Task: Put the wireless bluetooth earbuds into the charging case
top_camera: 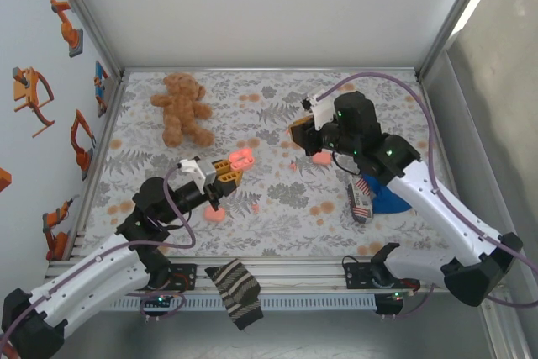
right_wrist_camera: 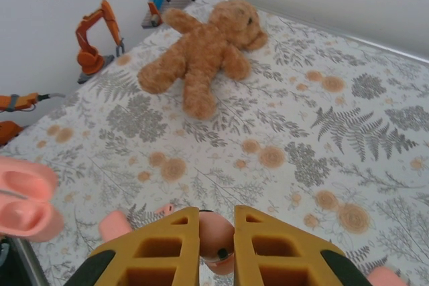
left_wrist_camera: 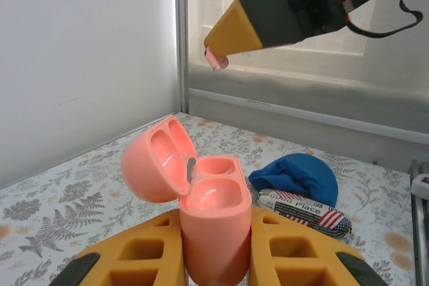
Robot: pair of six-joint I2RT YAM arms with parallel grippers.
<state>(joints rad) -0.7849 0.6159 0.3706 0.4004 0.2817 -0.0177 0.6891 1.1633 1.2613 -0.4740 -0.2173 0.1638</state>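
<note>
My left gripper (left_wrist_camera: 216, 224) is shut on the body of a salmon-pink charging case (left_wrist_camera: 211, 212), held upright above the floral cloth with its lid swung open to the left and both wells empty. In the top view the case (top_camera: 244, 157) glows at the tip of the left gripper (top_camera: 225, 174). My right gripper (right_wrist_camera: 216, 218) is shut on one small pink earbud (right_wrist_camera: 216, 234), pinched between the yellow fingers (right_wrist_camera: 167, 246). From the left wrist view that earbud (left_wrist_camera: 216, 59) pokes out of the right gripper's tip, above and beyond the open case. A loose earbud (top_camera: 255, 206) lies on the cloth.
A teddy bear (top_camera: 181, 108) lies at the back left. A blue cloth (top_camera: 391, 197) and a flag-printed packet (top_camera: 361, 200) sit under the right arm. Closed pink cases rest on the cloth (top_camera: 215, 215) (top_camera: 320, 158). A striped sock (top_camera: 236, 292) hangs over the front rail.
</note>
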